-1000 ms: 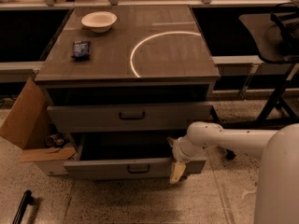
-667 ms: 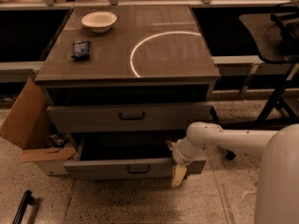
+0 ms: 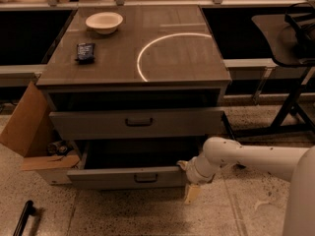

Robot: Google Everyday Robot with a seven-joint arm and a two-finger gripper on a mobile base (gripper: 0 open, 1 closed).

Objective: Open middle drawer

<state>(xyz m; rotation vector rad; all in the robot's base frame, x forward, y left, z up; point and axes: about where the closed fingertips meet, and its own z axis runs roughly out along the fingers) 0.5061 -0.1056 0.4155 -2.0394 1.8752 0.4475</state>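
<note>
The grey cabinet has two drawers pulled out. The lower one, which I take for the middle drawer, is out the furthest, with a dark interior and a small dark pull handle at centre. The drawer above it is out a little and has its own handle. My gripper is at the right front corner of the lower drawer, on the end of the white arm coming in from the right. Any drawer below is hidden.
A white bowl and a dark packet lie on the cabinet top. An open cardboard box leans at the cabinet's left. A black stand is at the right. A black bar lies on the floor.
The gripper has shifted slightly down and right at the drawer's right corner. The drawers stand where they were.
</note>
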